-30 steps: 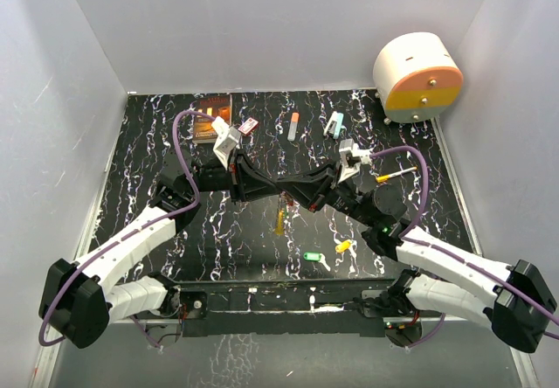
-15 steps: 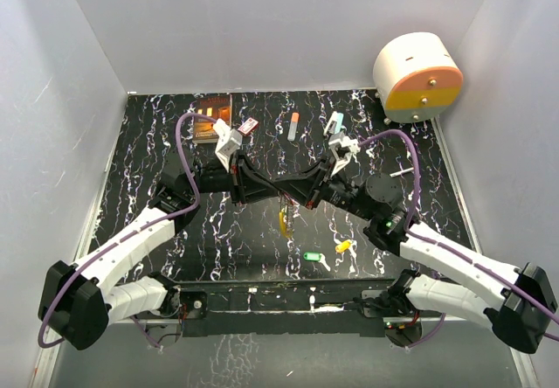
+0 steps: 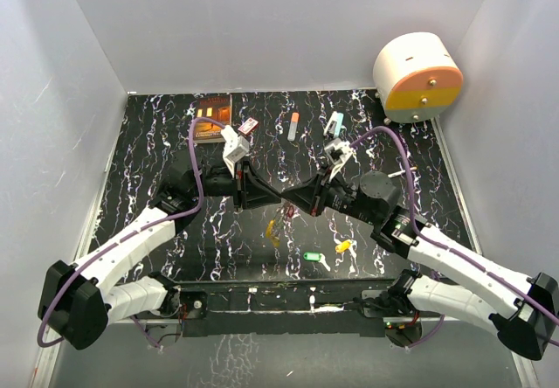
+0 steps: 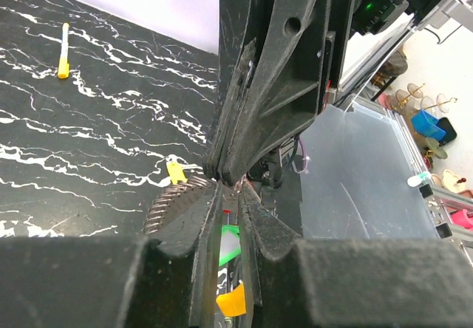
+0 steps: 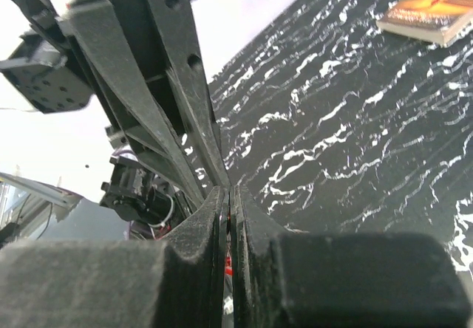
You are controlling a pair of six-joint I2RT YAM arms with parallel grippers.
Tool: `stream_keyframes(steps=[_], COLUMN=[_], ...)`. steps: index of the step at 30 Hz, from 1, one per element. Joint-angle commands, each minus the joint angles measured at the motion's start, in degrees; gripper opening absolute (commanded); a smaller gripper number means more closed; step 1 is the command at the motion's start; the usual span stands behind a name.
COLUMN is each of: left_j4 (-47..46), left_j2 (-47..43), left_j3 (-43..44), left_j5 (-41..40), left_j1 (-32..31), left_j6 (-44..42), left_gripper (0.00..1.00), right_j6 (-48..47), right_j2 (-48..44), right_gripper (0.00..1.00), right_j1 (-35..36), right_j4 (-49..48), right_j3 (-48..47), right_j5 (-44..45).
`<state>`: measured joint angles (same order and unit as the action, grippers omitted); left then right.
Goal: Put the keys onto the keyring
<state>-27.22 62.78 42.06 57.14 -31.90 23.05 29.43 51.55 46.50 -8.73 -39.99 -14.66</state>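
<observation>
At the centre of the overhead view, the left gripper (image 3: 281, 199) and right gripper (image 3: 298, 206) are meeting tip to tip above the table (image 3: 157, 143), the left reaching in from the frame's left and the right from the frame's right. The left one's fingers are sitting almost together, apparently pinching the keyring (image 3: 274, 232), whose orange-yellow arc is hanging just below the meeting point while its beaded metal fans out beside the fingertip in the left wrist view. The right one's fingers are pressing nearly flat against each other, with a sliver of red between them, most likely the red key (image 5: 227, 267); its hole is hiding from every view. Judging from this, the threading is turning on the key hanging down below the right fingertips. A green key (image 3: 312, 256) and a yellow key (image 3: 342, 246) are lying lower right of the tips, nearer the right arm.
</observation>
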Motion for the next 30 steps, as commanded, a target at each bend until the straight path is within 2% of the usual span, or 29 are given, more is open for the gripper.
stream_keyframes(steps=[1,11,20,26,30], left_j4=[4.2,16.0,33.1,34.8,34.5], left_j2=[-1.7,-1.4,-0.2,0.1,1.4], left_j3=[3.5,7.6,14.8,17.6,18.0], left_j5=[0.0,-0.2,-5.7,-8.1,-8.6], left_j1=[0.3,0.4,0.4,0.1,-0.4], left_j6=[-4.7,-14.9,-23.5,-21.5,-13.7], left_gripper=[0.14,0.15,0.13,0.13,0.12], right_j6=[-0.5,4.3,15.4,25.2,32.4], right_j2=[-1.6,-0.7,4.2,9.3,12.1], right_gripper=[0.07,0.07,0.07,0.07,0.07], right_j1=[0.1,0.1,0.1,0.1,0.1], right_j4=[3.5,13.3,21.2,25.4,30.6], right_j3=[-3.4,-6.9,-12.1,-16.0,-20.2], right_j5=[2.2,7.4,16.1,23.8,29.7])
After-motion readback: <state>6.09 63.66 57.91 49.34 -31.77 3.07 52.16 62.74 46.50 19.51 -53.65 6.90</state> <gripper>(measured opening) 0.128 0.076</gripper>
